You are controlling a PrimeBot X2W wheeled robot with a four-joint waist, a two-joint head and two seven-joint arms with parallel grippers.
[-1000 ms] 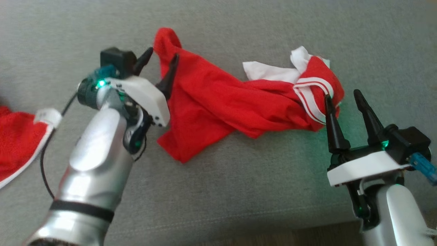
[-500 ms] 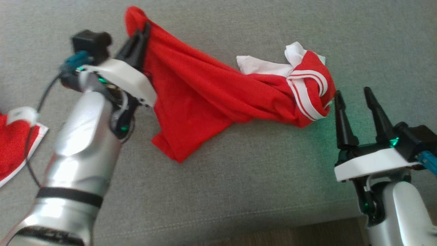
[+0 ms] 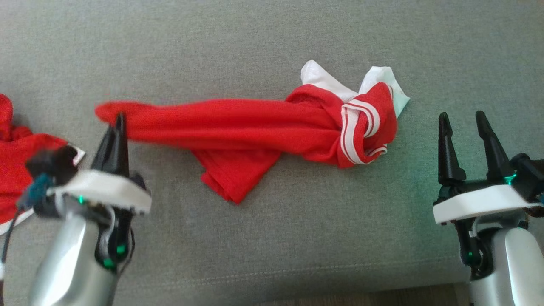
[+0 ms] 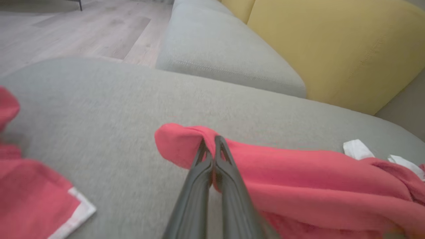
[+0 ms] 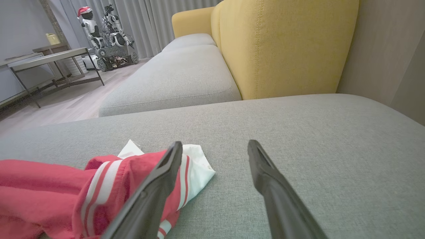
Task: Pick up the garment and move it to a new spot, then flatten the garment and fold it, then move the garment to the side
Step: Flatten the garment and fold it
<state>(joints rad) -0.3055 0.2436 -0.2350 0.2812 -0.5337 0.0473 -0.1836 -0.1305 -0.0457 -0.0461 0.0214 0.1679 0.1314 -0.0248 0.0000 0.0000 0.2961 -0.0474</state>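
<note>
Garment (image 3: pixel 238 123), long axis now left-right

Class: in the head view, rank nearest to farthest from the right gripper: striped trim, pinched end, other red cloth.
1. striped trim, beside right gripper.
2. pinched end, at left gripper.
3. other red cloth, far left edge.
</note>
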